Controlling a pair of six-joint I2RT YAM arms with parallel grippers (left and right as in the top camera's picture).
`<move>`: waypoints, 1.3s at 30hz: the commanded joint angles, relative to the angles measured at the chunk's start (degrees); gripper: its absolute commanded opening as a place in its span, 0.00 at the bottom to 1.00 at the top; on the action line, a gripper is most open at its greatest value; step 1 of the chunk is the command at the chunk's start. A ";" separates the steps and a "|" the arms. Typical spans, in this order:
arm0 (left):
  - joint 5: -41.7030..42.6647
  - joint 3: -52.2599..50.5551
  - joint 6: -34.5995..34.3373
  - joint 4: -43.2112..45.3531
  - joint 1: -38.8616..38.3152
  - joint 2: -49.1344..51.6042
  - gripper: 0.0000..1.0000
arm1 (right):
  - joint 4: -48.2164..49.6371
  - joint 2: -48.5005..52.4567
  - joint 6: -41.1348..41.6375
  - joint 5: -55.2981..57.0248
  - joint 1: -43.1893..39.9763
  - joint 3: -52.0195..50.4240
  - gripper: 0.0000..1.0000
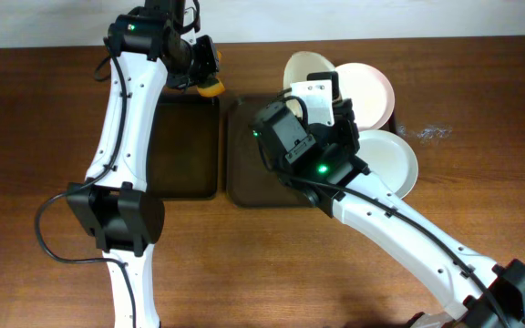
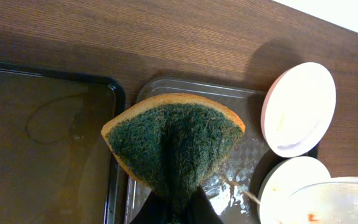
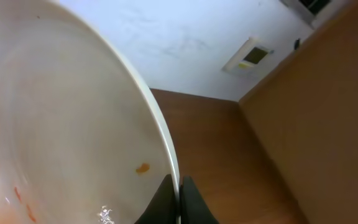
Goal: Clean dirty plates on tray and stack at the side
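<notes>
Being clamped at its rim by the right gripper [image 3: 179, 199], 1 smooth white plate [image 3: 61, 112] is held tilted over the brown tray [image 1: 244, 178]; a coarse green sponge [image 2: 176, 140] is squeezed in the left gripper [image 2: 174, 214].

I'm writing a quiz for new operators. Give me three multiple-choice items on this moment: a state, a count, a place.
1. The right gripper is: A. open; B. shut on a plate's rim; C. shut on nothing.
2. White plates in the overhead view: A. two; B. three; C. five.
3. The sponge is: A. in the left gripper; B. in the right gripper; C. lying on a plate.
Answers: 1 B, the right wrist view shows the rim pinched; 2 B, three white rounds show near the right arm; 3 A, the left wrist view shows it clamped and folded in that gripper.
</notes>
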 commanded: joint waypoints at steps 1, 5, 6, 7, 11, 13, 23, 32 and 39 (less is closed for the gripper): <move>1.01 -0.90 -0.98 0.04 -0.04 -0.13 0.00 | 0.33 0.44 4.81 -2.29 -0.50 0.33 0.04; 6.47 -6.29 -0.98 1.01 -0.74 -0.13 0.00 | -2.08 0.44 14.16 -15.65 -3.61 0.31 0.04; 9.51 -8.72 -0.98 2.10 -1.14 -0.13 0.00 | -2.95 0.44 16.79 -21.07 -5.40 0.28 0.04; 13.22 -12.33 -0.98 4.66 -1.79 -0.13 0.00 | -3.43 0.57 18.47 -25.27 -7.08 0.22 0.04; 22.25 -21.84 -0.98 14.64 -3.89 -0.13 0.00 | -3.82 2.19 20.55 -38.56 -12.92 -0.46 0.04; 23.96 -24.37 -0.90 18.47 -4.92 -0.13 0.00 | -4.42 4.22 20.57 -43.98 -14.95 -0.90 0.04; 16.48 -27.87 -0.57 23.15 -8.15 -0.13 0.00 | -3.30 11.63 23.50 -52.78 -16.61 -1.14 0.04; 14.40 -37.44 -0.57 28.89 -12.50 -0.13 0.00 | -1.38 11.63 23.50 -58.62 -19.06 -1.14 0.04; 11.58 -41.38 -0.57 27.04 -15.45 -0.13 0.00 | -0.24 11.63 23.52 -59.98 -19.23 -1.14 0.04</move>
